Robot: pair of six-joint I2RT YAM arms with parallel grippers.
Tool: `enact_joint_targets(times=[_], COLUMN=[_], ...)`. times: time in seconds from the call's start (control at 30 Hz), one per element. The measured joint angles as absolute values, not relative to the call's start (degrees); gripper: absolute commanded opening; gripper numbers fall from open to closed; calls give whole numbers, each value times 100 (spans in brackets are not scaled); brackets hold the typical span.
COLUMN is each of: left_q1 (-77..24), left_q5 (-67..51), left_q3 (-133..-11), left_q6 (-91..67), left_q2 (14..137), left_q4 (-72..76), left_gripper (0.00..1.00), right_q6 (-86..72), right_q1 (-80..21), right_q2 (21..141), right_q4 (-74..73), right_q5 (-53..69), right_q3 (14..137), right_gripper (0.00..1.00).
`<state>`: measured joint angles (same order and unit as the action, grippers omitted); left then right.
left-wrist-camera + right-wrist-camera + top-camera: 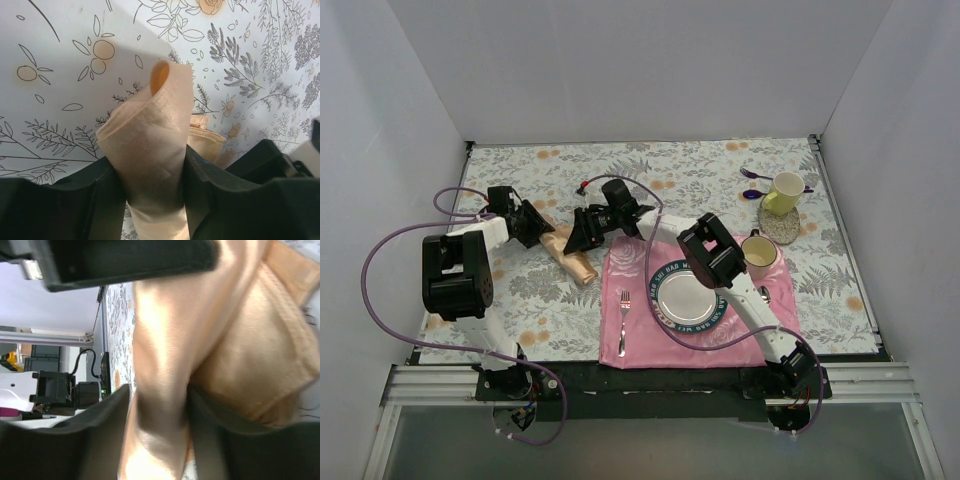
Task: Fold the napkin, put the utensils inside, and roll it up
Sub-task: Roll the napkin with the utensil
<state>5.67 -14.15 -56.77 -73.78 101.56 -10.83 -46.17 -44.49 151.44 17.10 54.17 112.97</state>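
Note:
The napkin (574, 260) is a peach-gold roll lying on the floral tablecloth, left of the pink mat. My left gripper (542, 232) comes at its far end from the left. In the left wrist view the left gripper (150, 170) is closing on the napkin (155, 125), both black fingers pressed against the roll, whose hollow end points away. My right gripper (578, 238) meets the roll from the right. In the right wrist view the right gripper (160, 400) stands open around the napkin (165, 355), with a thin gap at one finger. The utensils are in view.
A pink rose-printed mat (620, 280) carries a green-rimmed white plate (687, 297) and a silver fork (624, 318). Far right stand a yellow cup (783, 192), a round coaster (782, 228), purple spoons (755, 175) and a small cup (758, 250). White walls enclose the table.

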Motion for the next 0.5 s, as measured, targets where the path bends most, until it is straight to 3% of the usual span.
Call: enact_joint_targets(times=[0.27, 0.5], left_q1=[580, 580], left_q5=[-1420, -1457], left_q3=[-5472, -5404], left_q6=[-7360, -7343], left_q2=[10068, 10027], left_q4=[-869, -832], left_gripper=[37, 37], right_q6=[-2528, -1044], right_q1=[-4606, -5142], right_q2=[14453, 13902], right_q4=[-530, -1669], right_q5=[4066, 1940], right_q3=[11638, 11754], right_gripper=[89, 95])
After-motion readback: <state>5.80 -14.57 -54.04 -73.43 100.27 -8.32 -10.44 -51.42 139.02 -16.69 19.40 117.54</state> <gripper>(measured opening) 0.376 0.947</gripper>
